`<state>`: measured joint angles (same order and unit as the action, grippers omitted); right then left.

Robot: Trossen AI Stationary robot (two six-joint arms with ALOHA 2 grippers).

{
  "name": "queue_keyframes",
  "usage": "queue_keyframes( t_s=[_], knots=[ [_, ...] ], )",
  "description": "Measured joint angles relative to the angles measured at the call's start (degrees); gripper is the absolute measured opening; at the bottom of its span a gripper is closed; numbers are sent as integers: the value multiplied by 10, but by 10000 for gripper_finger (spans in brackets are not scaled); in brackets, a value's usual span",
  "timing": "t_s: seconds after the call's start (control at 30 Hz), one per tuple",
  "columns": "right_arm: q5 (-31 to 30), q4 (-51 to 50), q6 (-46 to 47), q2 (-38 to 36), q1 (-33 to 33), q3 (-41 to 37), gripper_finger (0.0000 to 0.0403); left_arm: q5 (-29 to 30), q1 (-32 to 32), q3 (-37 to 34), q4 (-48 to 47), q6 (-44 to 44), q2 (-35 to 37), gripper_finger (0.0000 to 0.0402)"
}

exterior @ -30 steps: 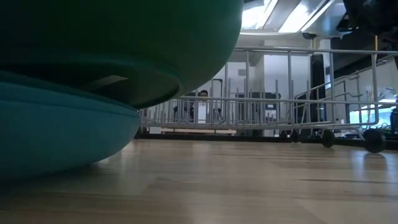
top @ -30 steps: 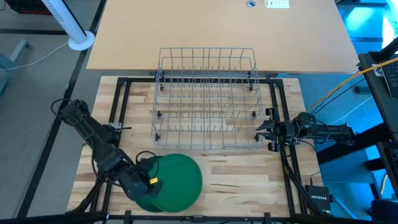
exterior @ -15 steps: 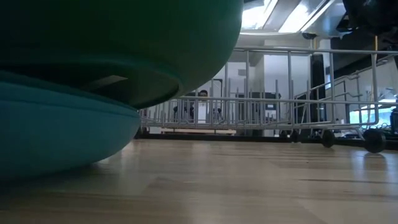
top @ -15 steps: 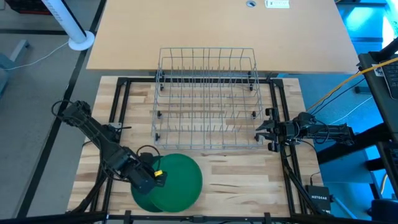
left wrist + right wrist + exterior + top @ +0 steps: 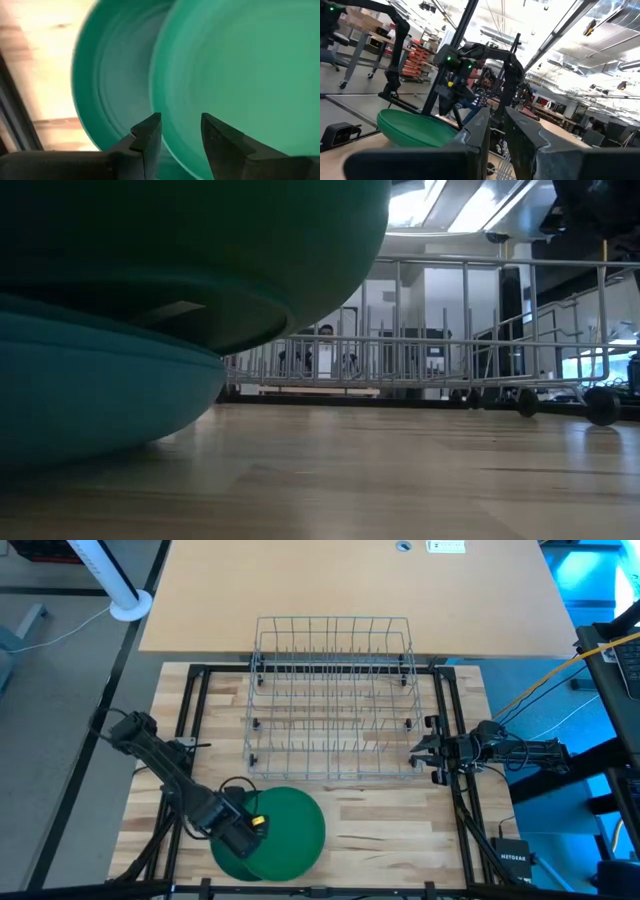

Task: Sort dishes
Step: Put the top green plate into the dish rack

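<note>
A stack of green plates [image 5: 290,830] lies near the table's near edge, left of centre. In the low view the top plate [image 5: 200,240] rests tilted on a lower one [image 5: 90,400]. My left gripper [image 5: 250,825] is at the stack's left side, open. In its wrist view [image 5: 180,125] the top plate's rim [image 5: 162,107] runs between the two fingers, with a lower plate [image 5: 110,75] beyond. My right gripper [image 5: 417,752] waits by the wire rack's right end, fingers a narrow gap apart [image 5: 496,120]. How many plates are stacked is hidden. My left gripper stands with one finger [image 5: 147,132] on the outer side of the top plate's rim and the other [image 5: 220,140] over the plate's face, coming slanting from the table's left. Whether either finger touches the rim, I cannot tell.
The empty wire rack [image 5: 333,700] stands at the table's middle toward the far edge, its wheels [image 5: 600,405] on the wood. Bare wood lies between rack and plates and to the plates' right. Black frame rails [image 5: 190,710] run along both sides.
My left gripper has moved a little toward the table's far edge and down toward the left side of the plate stack, and is still moving. The plates and the right arm have kept still.
</note>
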<state>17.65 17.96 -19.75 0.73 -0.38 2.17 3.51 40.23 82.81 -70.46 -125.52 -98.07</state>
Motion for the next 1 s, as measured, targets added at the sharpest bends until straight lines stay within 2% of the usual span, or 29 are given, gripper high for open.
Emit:
queue_keyframes(
  t_s=[0.43, 0.6, 0.83, 1.0],
  knots=[
    [0, -1, 0, 0, 0, 0, 62, -1, 13, -13, -19, -11, -45, 128],
    [0, -1, 0, 0, 0, 0, 62, -1, 25, -40, 1, -43, -45, 128],
    [0, -1, 0, 0, 0, 0, 62, 5, 27, -72, 84, -35, -45, 128],
    [0, -2, 0, 0, 0, 0, 62, 7, 26, -84, 98, -35, -45, 121]
  ],
)
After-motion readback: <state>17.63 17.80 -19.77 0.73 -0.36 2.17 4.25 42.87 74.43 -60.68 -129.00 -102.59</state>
